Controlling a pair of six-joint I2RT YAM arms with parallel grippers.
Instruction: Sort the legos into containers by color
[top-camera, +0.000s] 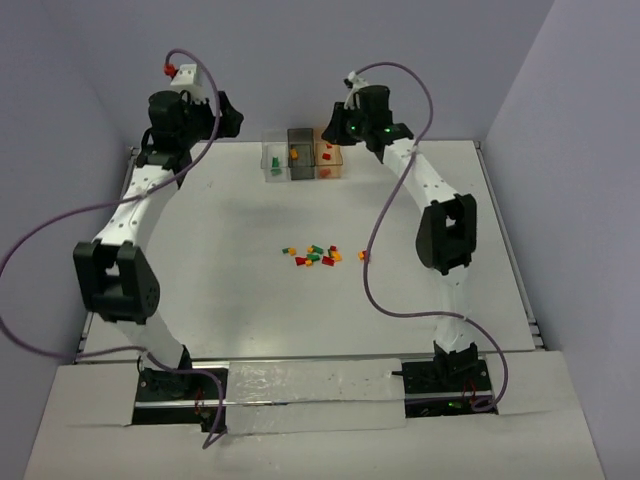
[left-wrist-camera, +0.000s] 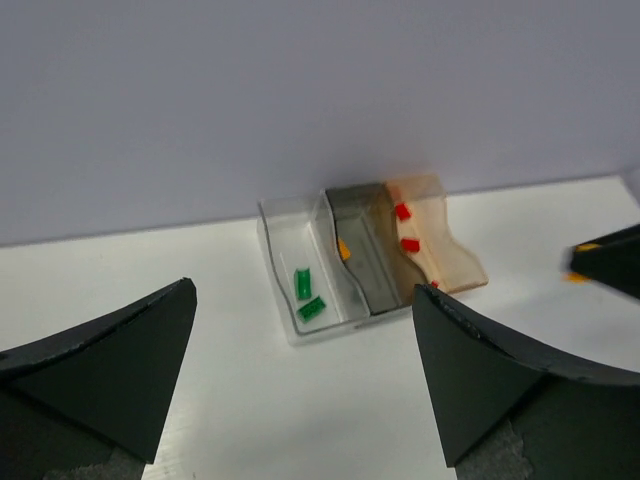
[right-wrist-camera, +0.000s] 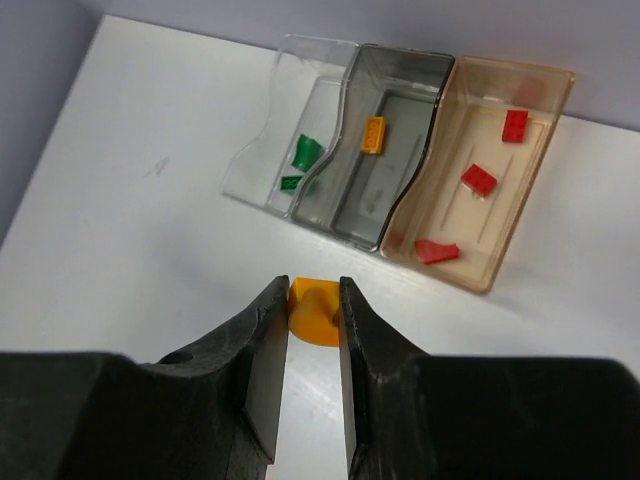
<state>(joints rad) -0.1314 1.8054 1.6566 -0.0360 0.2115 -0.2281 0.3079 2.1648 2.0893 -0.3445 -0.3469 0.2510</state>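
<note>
Lab: plain-walled white robot table (top-camera: 250, 300)

We're looking at three glossy, see-through plastic boxes: the clear container (right-wrist-camera: 255, 150), the smoky grey container (right-wrist-camera: 395, 160) and the orange-tinted container (right-wrist-camera: 553, 120), all with smooth walls catching the light. The legos (top-camera: 312, 256) read as hard, shiny plastic, and so does the orange-yellow brick (right-wrist-camera: 312, 315) pinched in the right gripper (right-wrist-camera: 313, 300). We see matt black fingers (right-wrist-camera: 262, 350) there, faintly grainy. The left gripper (left-wrist-camera: 300, 380) has the same dull black finish. The table (top-camera: 220, 280) is smooth, matt white.
</note>
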